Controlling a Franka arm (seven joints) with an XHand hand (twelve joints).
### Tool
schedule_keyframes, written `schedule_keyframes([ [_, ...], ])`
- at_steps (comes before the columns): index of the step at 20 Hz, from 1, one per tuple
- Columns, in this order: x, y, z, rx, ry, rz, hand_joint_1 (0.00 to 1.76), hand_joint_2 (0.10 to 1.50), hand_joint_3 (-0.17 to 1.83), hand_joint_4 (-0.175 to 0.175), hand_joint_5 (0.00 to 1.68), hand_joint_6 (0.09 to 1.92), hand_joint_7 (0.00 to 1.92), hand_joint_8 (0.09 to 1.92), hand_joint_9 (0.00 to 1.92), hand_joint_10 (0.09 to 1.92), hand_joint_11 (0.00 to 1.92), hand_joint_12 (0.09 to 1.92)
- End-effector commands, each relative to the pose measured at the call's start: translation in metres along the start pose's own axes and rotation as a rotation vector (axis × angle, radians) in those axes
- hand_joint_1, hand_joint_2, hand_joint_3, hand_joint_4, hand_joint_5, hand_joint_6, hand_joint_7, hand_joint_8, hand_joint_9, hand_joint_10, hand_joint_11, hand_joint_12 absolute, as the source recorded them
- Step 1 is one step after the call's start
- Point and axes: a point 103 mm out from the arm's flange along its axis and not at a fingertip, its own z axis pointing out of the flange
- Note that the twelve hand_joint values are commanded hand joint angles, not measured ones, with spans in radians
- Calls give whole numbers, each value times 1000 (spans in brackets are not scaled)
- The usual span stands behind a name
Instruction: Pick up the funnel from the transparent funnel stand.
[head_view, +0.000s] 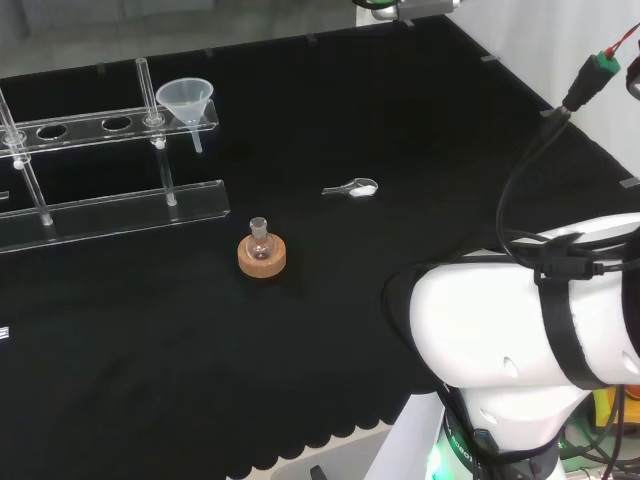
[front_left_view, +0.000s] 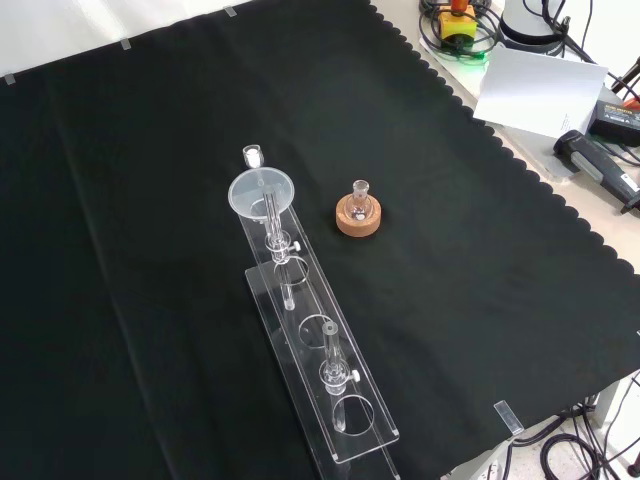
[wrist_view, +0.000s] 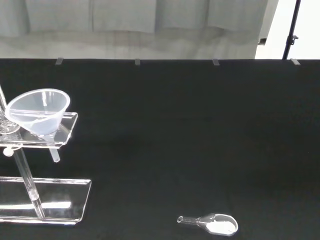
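Note:
A clear funnel (head_view: 187, 101) sits in the end hole of the transparent funnel stand (head_view: 90, 128), at the stand's right end in the head view. In the front view the funnel (front_left_view: 262, 192) is at the far end of the stand (front_left_view: 318, 345). The wrist view has the funnel (wrist_view: 39, 110) resting on the stand's upper plate (wrist_view: 64, 131), its stem pointing down through the hole.
A small round flask (head_view: 261, 238) stands on a cork ring (head_view: 262, 258) near the middle of the cloth. A small clear scoop with white powder (head_view: 354, 187) lies to its right in the head view. The arm's white links (head_view: 530, 330) fill the lower right.

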Motion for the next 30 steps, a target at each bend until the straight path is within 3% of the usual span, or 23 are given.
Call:
schedule_keyframes([
  [1, 22, 17, 17, 83, -20, -45, 291, 669, -4, 33, 0, 87, 0, 87, 0, 87, 0, 151],
  [4, 36, 28, 27, 60, -26, -72, 294, 659, -8, 39, 0, 87, 0, 87, 0, 87, 0, 87],
  [15, 91, 87, 55, 128, -40, -126, 311, 652, -9, 17, 0, 87, 0, 87, 0, 87, 0, 87],
  [19, 101, 108, 62, 175, -45, -145, 322, 661, -5, -3, 0, 87, 0, 87, 0, 87, 4, 87],
  [23, 106, 128, 69, 213, -72, -194, 340, 672, 1, -15, 0, 87, 0, 87, 0, 87, 34, 87],
  [27, 107, 150, 73, 239, -89, -201, 348, 677, 3, -18, 0, 87, 10, 87, 0, 87, 47, 87],
  [30, 107, 162, 76, 257, -112, -207, 352, 679, 1, -17, 0, 87, 46, 87, 6, 87, 8, 315],
])
